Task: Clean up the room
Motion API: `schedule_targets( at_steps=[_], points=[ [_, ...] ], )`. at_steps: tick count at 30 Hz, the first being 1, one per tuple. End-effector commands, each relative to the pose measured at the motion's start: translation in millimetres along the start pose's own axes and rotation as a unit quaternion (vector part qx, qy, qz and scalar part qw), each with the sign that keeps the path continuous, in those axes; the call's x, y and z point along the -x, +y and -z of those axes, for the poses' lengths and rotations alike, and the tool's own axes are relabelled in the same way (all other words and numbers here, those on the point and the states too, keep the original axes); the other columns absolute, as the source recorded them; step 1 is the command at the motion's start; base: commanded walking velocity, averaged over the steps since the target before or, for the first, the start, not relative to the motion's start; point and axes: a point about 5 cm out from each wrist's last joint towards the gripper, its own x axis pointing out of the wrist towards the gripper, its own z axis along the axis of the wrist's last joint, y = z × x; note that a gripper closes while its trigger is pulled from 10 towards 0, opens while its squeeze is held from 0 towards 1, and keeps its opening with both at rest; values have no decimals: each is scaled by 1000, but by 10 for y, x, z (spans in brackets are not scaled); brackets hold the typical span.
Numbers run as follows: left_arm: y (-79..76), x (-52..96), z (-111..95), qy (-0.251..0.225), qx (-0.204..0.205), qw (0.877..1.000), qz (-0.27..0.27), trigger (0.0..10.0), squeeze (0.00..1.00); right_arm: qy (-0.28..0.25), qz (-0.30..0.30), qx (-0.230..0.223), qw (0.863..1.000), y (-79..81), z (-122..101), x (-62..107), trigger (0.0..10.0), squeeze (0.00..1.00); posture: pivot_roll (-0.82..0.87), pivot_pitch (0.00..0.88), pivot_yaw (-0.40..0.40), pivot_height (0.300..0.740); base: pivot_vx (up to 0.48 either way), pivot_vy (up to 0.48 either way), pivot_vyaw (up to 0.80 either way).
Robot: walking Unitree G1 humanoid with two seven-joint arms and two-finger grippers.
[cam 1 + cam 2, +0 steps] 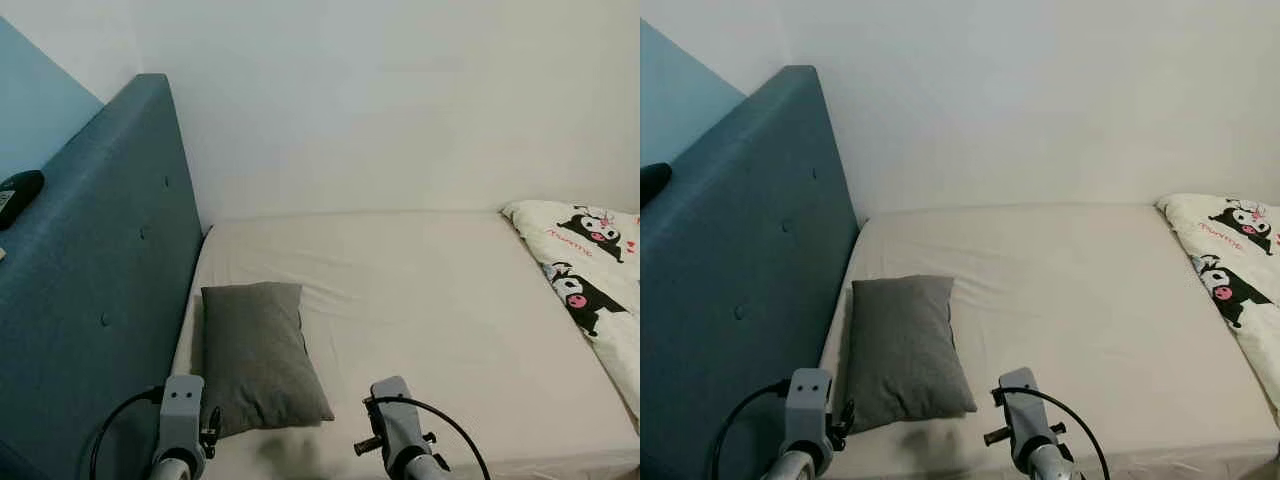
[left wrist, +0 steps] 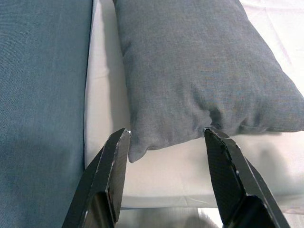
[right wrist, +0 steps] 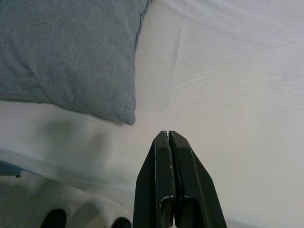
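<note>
Left wrist view looks along the bed, whose pale sheet stretches ahead of both grippers, the blue padded headboard to the left gripper's outer side. A grey pillow lies just ahead of the left gripper, its near edge between the widely spread fingertips. Soft and light, it should bunch easily; pinch that near corner. The right gripper, fingers pressed together, hovers beside the pillow's other corner.
</note>
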Motion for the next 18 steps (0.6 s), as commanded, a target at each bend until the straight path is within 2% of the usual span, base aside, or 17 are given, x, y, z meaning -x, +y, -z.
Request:
schedule_targets(
  at_steps=[1,18],
  points=[
    [5,8,37,9,-8,1000,5,10000,0,6,0,-6,1000,12,56,29,10000,0,-49,56,-38,740,0,0,0],
    [13,10,12,0,-7,1000,5,10000,0,1,-6,-27,1000,28,46,27,10000,0,-48,57,-42,735,0,0,0]
  ],
)
